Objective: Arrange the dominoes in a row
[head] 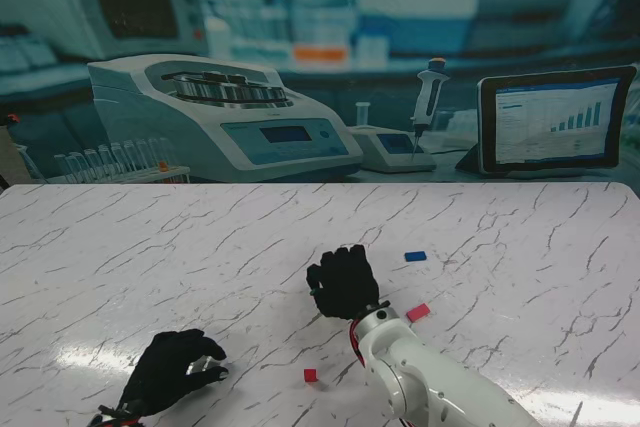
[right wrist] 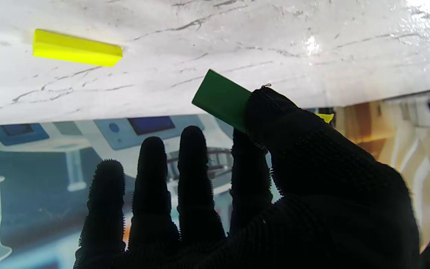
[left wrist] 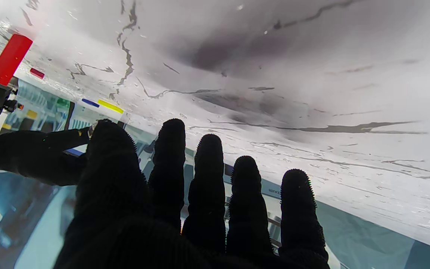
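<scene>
My right hand (head: 343, 282) hovers over the middle of the marble table (head: 120, 247), closing on a green domino (right wrist: 220, 99) pinched between the thumb (right wrist: 274, 123) and index finger; the other fingers stay extended. A yellow domino (right wrist: 75, 48) lies flat on the table beneath that hand. A blue domino (head: 415, 256) lies to the right of the hand and farther from me, a pink-red domino (head: 418, 313) beside the wrist, and a small red one (head: 311, 375) nearer to me. My left hand (head: 175, 369) rests open at the near left, holding nothing.
The printed backdrop behind the table shows a centrifuge (head: 210, 112), a smaller device with a pipette (head: 428, 97) and a tablet screen (head: 555, 119). In the left wrist view the red domino (left wrist: 9, 59), a blue one (left wrist: 90, 102) and a yellow one (left wrist: 109, 106) show beyond the fingers.
</scene>
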### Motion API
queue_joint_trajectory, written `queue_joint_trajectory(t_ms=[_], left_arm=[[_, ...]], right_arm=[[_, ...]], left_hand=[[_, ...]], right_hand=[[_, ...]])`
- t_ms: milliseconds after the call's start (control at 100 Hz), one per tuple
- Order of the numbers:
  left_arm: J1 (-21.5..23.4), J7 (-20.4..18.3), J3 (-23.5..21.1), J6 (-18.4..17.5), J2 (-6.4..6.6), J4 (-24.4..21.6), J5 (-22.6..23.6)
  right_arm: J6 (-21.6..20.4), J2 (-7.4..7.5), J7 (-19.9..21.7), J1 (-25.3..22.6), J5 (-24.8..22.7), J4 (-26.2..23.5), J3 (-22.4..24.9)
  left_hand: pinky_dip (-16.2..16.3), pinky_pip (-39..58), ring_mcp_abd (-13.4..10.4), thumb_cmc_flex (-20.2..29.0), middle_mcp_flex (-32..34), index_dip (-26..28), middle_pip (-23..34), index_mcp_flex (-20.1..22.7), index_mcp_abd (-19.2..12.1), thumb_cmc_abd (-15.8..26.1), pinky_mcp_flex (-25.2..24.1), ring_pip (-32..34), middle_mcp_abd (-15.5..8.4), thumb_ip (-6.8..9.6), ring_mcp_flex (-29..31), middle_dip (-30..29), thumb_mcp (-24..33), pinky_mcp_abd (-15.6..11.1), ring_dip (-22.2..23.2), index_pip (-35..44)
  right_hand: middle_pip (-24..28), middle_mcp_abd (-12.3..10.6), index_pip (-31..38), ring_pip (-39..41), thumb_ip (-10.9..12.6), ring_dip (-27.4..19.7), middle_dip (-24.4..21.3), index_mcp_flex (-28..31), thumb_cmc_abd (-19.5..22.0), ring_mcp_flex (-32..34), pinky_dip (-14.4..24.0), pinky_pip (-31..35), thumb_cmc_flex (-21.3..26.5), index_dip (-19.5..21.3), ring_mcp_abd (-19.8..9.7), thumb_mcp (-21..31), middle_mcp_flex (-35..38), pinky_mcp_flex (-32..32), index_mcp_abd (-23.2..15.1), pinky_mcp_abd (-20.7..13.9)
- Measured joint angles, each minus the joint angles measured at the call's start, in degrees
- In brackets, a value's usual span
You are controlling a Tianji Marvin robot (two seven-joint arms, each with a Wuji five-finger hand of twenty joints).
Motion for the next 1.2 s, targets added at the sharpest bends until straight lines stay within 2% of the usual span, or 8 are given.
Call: queue_joint_trajectory(t_ms=[190, 380, 520, 640, 840, 860, 1020, 1200], left_arm=[[-0.2, 0.0, 0.3, -0.1, 0.02, 0.1, 0.1], [-0.4, 0.0, 0.6, -0.1, 0.05, 0.2, 0.3], [-0.5, 0.0, 0.8, -0.1, 0.07, 0.2, 0.6], [-0.6, 0.1, 0.9, -0.1, 0.12, 0.2, 0.9], [-0.7, 0.3, 1.1, -0.1, 0.18, 0.2, 1.5], [-0.7, 0.3, 1.1, -0.1, 0.19, 0.2, 1.6], [-0.8, 0.6, 1.2, -0.2, 0.23, 0.2, 1.9], [-1.0, 0.9, 1.4, -0.4, 0.26, 0.3, 2.2]], right_arm=[[-2.2, 0.72, -0.8, -3.8, -0.9, -3.0, 3.6], [-4.9, 1.54, -1.6, -7.8, -2.6, -5.7, 7.0], [-6.4, 1.83, -3.9, -10.1, -2.9, -6.3, 8.5], [-7.4, 1.97, -5.2, -11.9, -3.4, -6.8, 9.7], [-9.3, 2.02, -6.9, -14.1, -2.6, -7.2, 10.8], [-9.4, 2.02, -7.0, -14.3, -2.5, -7.2, 10.8], [-11.3, 1.98, -7.4, -15.1, -1.5, -7.4, 11.3], [-15.0, 2.02, -6.5, -16.2, -0.4, -8.6, 12.2]], left_hand=[[0.0, 0.0, 0.0, 0.0, 0.0, 0.0, 0.0, 0.0, 0.0, 0.0, 0.0, 0.0, 0.0, 0.00, 0.0, 0.0, 0.0, 0.0, 0.0, 0.0], [0.0, 0.0, 0.0, 0.0, 0.0, 0.0, 0.0, 0.0, 0.0, 0.0, 0.0, 0.0, 0.0, 0.00, 0.0, 0.0, 0.0, 0.0, 0.0, 0.1], [0.0, 0.2, 0.0, 0.0, 0.0, 0.0, 0.0, 0.0, 0.0, 0.0, 0.0, 0.0, 0.0, 0.00, 0.0, 0.0, 0.0, 0.0, 0.0, 0.1], [0.0, 0.3, 0.0, 0.0, 0.0, 0.0, 0.0, 0.0, 0.0, 0.0, 0.0, 0.0, 0.0, 0.00, 0.0, 0.0, 0.0, 0.0, 0.0, 0.1], [0.0, 0.3, 0.0, -0.1, 0.0, 0.0, 0.0, 0.0, 0.0, 0.0, 0.0, 0.0, 0.0, 0.00, 0.0, 0.0, 0.0, 0.0, 0.5, 0.1], [0.0, 0.3, 0.0, -0.1, 0.0, 0.0, 0.0, 0.0, 0.0, 0.0, 0.0, 0.0, 0.0, 0.00, 0.0, 0.0, 0.0, 0.0, 0.5, 0.1], [0.0, 0.4, 0.0, -0.5, 0.0, 0.0, 0.0, 0.0, 0.0, 0.0, 0.0, 0.0, 0.0, 0.00, 0.0, 0.0, 0.0, 0.0, 0.5, 0.1], [0.0, 0.4, 0.0, -0.5, 0.0, 0.0, 0.0, 0.0, 0.0, 0.0, 0.0, 0.0, 0.0, 0.00, 0.0, 0.0, 0.0, 0.0, 0.5, 0.1]], right_hand=[[10.3, -1.5, 0.9, 10.3, 0.0, 7.4, 12.8, 1.3, -1.9, 1.0, 1.4, 4.8, 0.0, -2.9, -1.6, 1.1, 2.7, 1.4, 0.1, 0.0], [15.2, -3.3, 1.5, 15.2, 0.0, 10.3, 15.4, 2.3, -2.8, 9.8, 1.4, 6.8, 0.0, -2.9, -4.1, 2.2, 13.9, 3.8, 1.9, 0.0], [11.5, -6.0, 2.2, 8.5, 0.0, 6.5, 9.8, 2.9, -3.5, 15.8, 0.9, 7.2, -0.2, -3.0, -5.5, 3.8, 21.2, 4.4, 4.6, 0.0], [9.3, -6.3, 3.0, 3.6, 0.0, 2.2, 2.8, 2.9, -3.4, 19.3, -0.1, 7.2, -0.7, -2.3, -5.6, 4.5, 25.0, 4.4, 7.3, 0.0], [9.4, -6.3, 5.1, 2.0, 0.1, -0.1, -6.8, 2.0, -2.8, 21.6, -0.9, 7.2, -2.2, 1.3, -5.6, 6.7, 27.1, 4.2, 10.5, 0.0], [9.5, -6.3, 5.3, 2.0, 1.7, -0.1, -7.4, 1.9, -2.8, 22.2, -1.0, 7.3, -2.7, 1.4, -5.6, 7.1, 27.3, 4.2, 10.7, 0.0], [9.6, -6.2, 8.6, 2.0, 6.3, -0.3, -10.8, 0.0, -2.8, 22.9, -1.5, 7.4, -4.2, 1.4, -5.6, 8.8, 27.9, 4.4, 11.3, 0.0], [9.5, -6.2, 10.3, 1.3, 7.0, -1.3, -12.3, -1.6, -2.1, 22.9, -1.5, 7.4, -4.2, 1.4, -5.6, 9.7, 27.9, 4.5, 11.6, 0.0]])
